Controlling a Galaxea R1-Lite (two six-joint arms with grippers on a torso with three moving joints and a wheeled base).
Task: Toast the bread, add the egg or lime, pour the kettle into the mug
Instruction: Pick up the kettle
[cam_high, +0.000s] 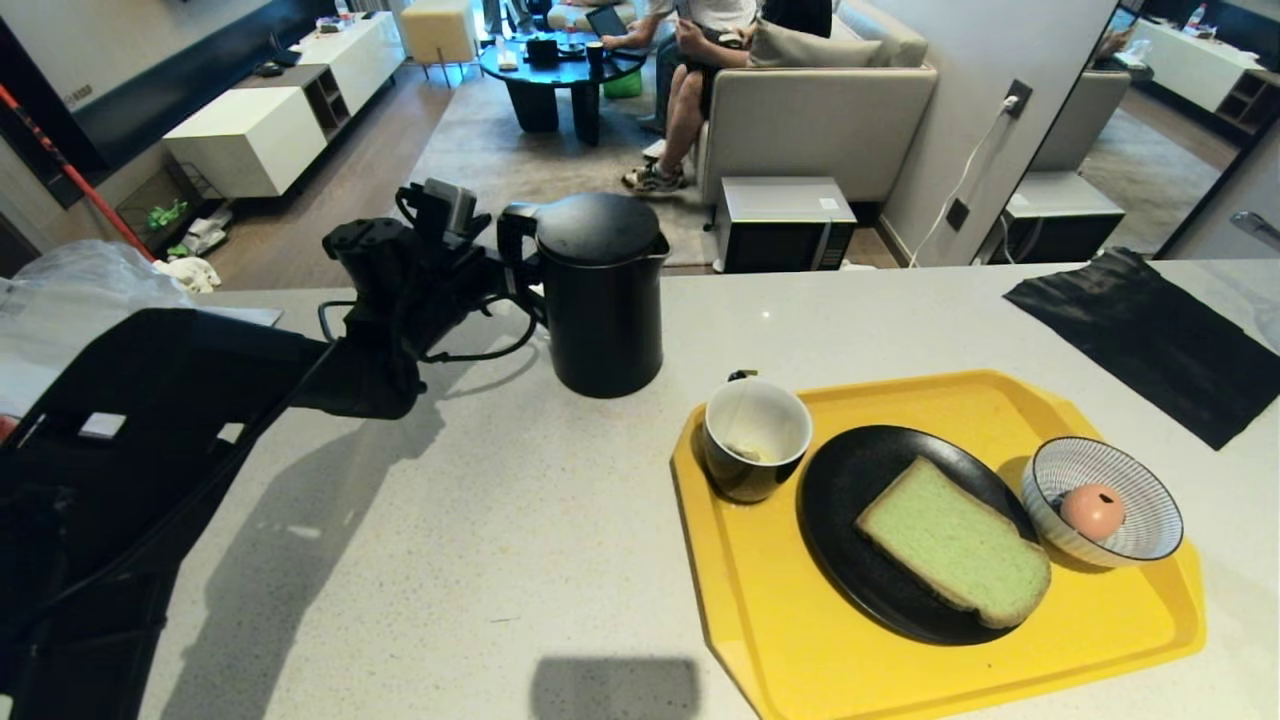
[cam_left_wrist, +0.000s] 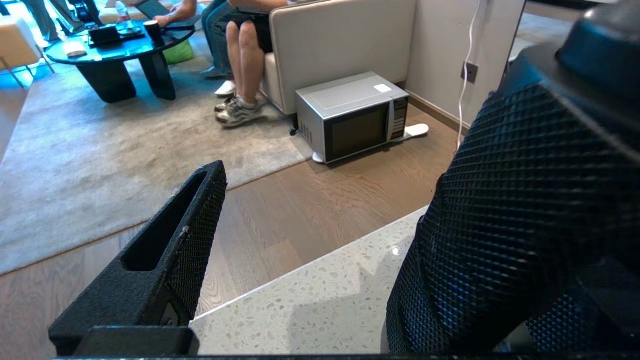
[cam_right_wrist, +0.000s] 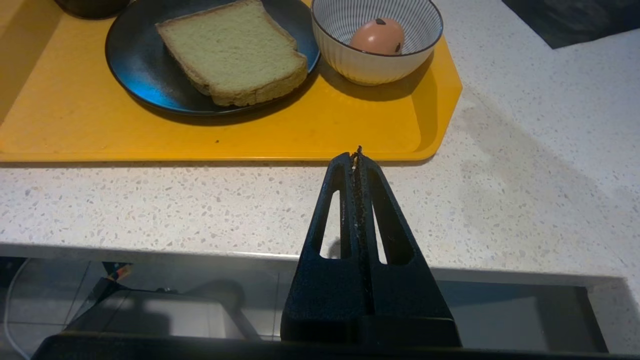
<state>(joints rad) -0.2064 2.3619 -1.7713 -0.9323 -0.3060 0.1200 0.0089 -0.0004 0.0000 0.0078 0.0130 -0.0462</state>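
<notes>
Left arm stretched forward across the left side of the counter (cam_high: 480, 520). Left gripper (cam_high: 505, 250) sits at the handle side of the kettle (cam_high: 603, 300), jaws spread wide. In the left wrist view one finger (cam_left_wrist: 165, 260) is in free air over the counter's far edge; the kettle fills the right of the frame and hides the other finger (cam_left_wrist: 505, 225), and contact with the handle can't be confirmed.

Right gripper (cam_right_wrist: 357, 165) hovers low near the counter's front edge, pointing at the yellow tray (cam_right_wrist: 250, 135), jaws pressed together, nothing between them. Not visible in the head view.

Kettle upright near the far edge, floor drop-off directly behind it. Bare counter between the kettle and the tray, and wide open counter in front of the left arm.

Tray on the right half of the counter. Mug (cam_high: 755, 438) at its back-left corner, closest item to the kettle. Bread (cam_high: 950, 545) flat on a black plate (cam_high: 850, 500) mid-tray. Egg (cam_high: 1092, 510) in a striped bowl (cam_high: 1140, 490), just beside the plate on the right. Black mat (cam_high: 1150, 340) at far right, clear of the tray.

Person seated on a sofa (cam_high: 820, 110) beyond the counter; microwave (cam_high: 785, 225) on the floor.
</notes>
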